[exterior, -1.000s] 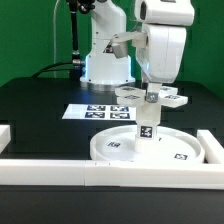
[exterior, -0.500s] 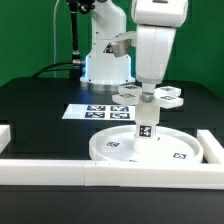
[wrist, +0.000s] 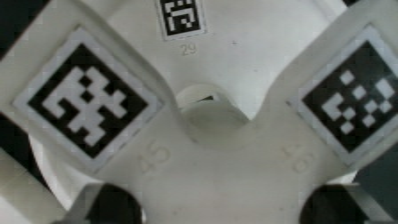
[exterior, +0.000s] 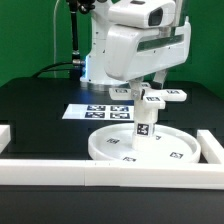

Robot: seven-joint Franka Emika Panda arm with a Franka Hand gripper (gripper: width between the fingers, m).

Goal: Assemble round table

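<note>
The large rimmed disc lies flat near the front rail. The short cylindrical leg stands upright on its central hub. The cross-shaped foot sits on top of the leg, arms spread level. My gripper reaches down onto the foot from above and is shut on it. In the wrist view the foot fills the picture with two tags showing. Its centre is between my gripper's dark fingertips.
The marker board lies behind the disc. A white border rail runs along the front, with rail ends at the exterior view's left and right. The robot base stands at the back.
My wrist has turned about the leg's axis. The hand now faces the exterior view's left, and the foot's arms have swung round with it. The leg and disc have stayed in place.
</note>
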